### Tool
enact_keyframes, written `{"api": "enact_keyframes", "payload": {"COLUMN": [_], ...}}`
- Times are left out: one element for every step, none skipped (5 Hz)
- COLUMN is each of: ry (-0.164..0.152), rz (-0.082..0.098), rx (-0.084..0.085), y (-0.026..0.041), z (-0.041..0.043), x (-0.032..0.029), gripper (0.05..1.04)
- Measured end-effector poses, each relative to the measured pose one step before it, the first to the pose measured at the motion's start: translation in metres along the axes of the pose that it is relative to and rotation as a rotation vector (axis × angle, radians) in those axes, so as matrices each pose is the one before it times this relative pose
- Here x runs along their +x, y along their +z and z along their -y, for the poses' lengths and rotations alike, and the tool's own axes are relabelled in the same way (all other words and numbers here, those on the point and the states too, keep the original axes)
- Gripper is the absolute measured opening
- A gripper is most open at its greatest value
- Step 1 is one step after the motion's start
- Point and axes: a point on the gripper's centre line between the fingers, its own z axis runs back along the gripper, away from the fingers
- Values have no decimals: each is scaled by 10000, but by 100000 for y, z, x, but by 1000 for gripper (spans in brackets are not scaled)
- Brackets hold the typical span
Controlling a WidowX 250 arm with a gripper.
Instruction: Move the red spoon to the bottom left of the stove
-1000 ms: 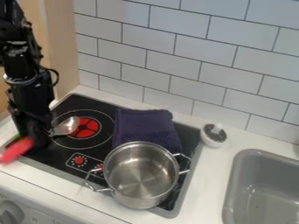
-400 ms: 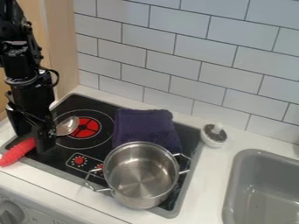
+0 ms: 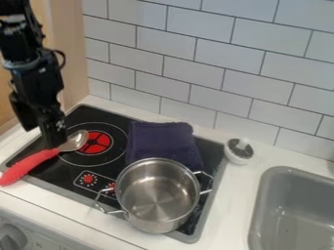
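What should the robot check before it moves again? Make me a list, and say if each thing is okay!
1. Gripper open: ok, its two fingers are spread apart.
2. Spoon at the stove's bottom left: ok, the red handle lies across that corner.
3. Whole spoon on the stove: not ok, the handle's end pokes out past the edge.
4. Spoon away from the pot: ok, there's a gap between them.
5. Finger nearer the burner not touching the spoon: cannot tell, it overlaps the spoon in this view.
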Motion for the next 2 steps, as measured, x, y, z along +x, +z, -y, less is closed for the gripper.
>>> {"api": "enact_keyframes", "payload": {"ry": [58,-36], "rz": [741,173], "rx": [-1,175], "y": [2294,548], "z": [-525,-464], "x": [-7,515], "gripper": [999,999]}}
